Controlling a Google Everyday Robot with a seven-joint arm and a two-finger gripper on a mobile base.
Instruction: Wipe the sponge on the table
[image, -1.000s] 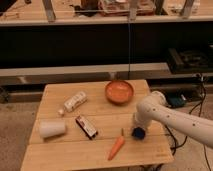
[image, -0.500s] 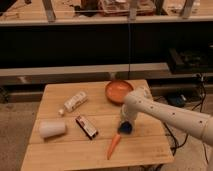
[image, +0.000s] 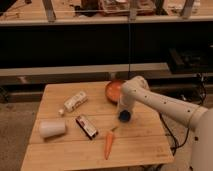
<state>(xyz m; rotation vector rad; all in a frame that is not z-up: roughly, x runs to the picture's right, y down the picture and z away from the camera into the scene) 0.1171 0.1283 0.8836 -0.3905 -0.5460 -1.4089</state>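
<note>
on the right half of the table (image: 65, 152), towards its back edge, the gripper (image: 123, 114) points straight down with its tip at the slatted top. it is clamped on the sponge (image: 124, 118), which shows as a small dark-blue block poking out under the tip and resting on the wood. the white arm (image: 165, 102) comes in from the lower right, rises over the table's right edge, bends at a rounded joint beside the orange bowl (image: 113, 90) and drops to the gripper.

the sponge lies just in front of the bowl and behind the leafy end of the carrot (image: 109, 143); it is close to both, but whether it touches either cannot be told. the carrot lies near the front edge, its pointed end towards the front. left of it, a dark candy-bar packet (image: 86, 126) lies slantwise near the middle of the table. a white cup (image: 52, 128) lies on its side near the left edge, and a small pale bottle (image: 75, 101) lies tilted behind it, well apart from the sponge. behind the table runs a long grey shelf (image: 65, 70).
</note>
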